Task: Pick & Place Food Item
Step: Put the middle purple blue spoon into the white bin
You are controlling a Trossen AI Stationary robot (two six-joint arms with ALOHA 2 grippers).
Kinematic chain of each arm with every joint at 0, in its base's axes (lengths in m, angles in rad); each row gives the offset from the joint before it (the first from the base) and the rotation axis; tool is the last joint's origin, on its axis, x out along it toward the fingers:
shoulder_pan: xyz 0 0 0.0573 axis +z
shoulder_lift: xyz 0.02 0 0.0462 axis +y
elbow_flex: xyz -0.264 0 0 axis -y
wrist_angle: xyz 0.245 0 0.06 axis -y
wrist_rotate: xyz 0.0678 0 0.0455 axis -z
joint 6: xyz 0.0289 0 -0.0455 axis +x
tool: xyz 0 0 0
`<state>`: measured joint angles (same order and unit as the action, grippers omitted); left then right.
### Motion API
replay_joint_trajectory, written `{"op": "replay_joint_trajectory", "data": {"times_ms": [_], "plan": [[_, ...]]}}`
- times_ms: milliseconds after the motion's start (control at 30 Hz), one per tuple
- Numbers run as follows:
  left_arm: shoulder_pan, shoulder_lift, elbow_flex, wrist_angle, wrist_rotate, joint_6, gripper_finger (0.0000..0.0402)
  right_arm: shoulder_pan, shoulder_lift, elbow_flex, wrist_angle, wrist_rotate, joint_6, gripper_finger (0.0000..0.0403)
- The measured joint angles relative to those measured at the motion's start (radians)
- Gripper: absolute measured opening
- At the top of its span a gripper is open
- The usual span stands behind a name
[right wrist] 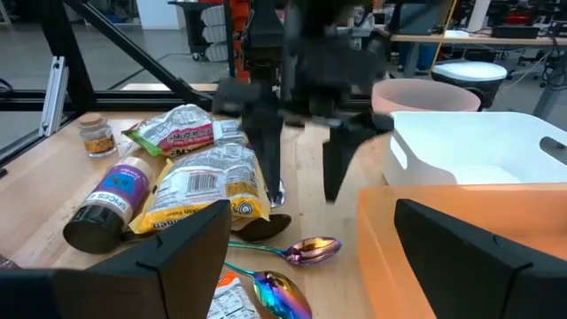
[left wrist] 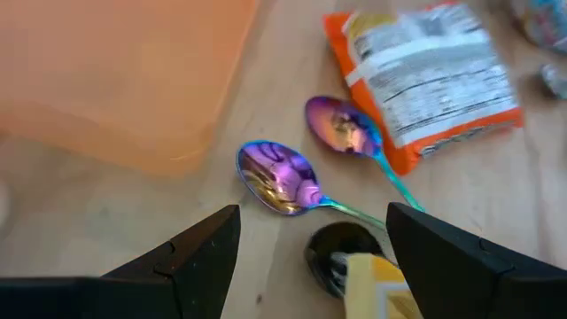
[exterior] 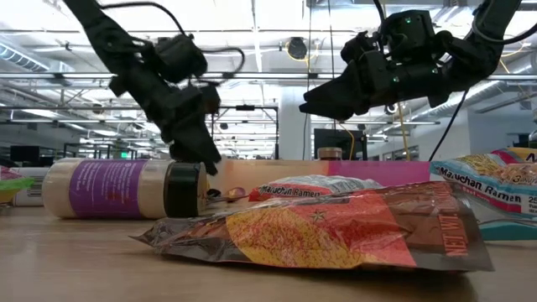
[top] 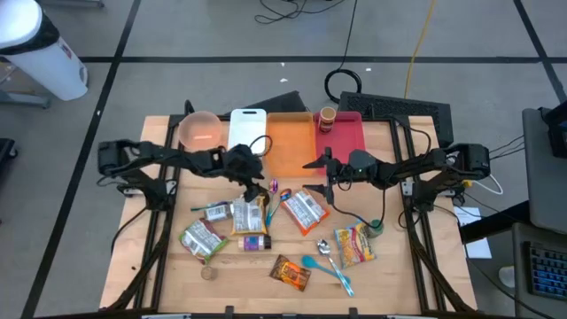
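The left gripper hangs low over the middle of the table, fingers apart and empty, just above 2 spoons and the near end of a yellow packet. That packet, lying flat beside a purple-labelled jar, looks like the likeliest food item to pick, though the task names none. It appears light, soft and crinkly, with a slick film; a pinch across 1 edge or corner should hold better than a grip on the flat face, which may slip or buckle.

The right gripper waits with fingers spread, above the edge of the orange tray, well clear of the table.

Clutter is tight: the spoons touch or nearly touch the packet's end, an orange ramen packet lies just beside them, and the jar sits against the packet's other end. A closing finger could snag a spoon handle. White and red trays and a pink bowl line the far edge.
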<state>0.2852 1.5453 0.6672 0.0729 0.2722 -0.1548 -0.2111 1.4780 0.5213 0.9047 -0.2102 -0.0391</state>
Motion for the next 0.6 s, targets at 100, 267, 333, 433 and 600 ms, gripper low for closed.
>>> {"op": "replay_joint_trajectory", "data": {"times_ms": [100,267,333,433,600], "plan": [[0.0,0.063,0.022,0.006,0.001,-0.005,0.0289,0.0,0.0,0.0,0.0,0.0,0.0,0.0313],[0.0,0.137,0.044,0.065,0.037,-0.052,0.0289,0.0,0.0,0.0,0.001,-0.001,0.0,0.0313],[0.001,0.158,0.049,0.08,0.048,-0.07,0.0289,0.0,0.0,0.0,0.001,0.0,0.0,0.0313],[0.001,0.185,0.051,0.1,0.045,-0.092,0.0289,0.0,0.0,0.0,0.002,0.0,0.0,0.0313],[0.001,0.201,0.052,0.119,0.044,-0.114,0.0289,0.0,0.0,0.0,0.002,-0.001,0.0,0.0313]]}}
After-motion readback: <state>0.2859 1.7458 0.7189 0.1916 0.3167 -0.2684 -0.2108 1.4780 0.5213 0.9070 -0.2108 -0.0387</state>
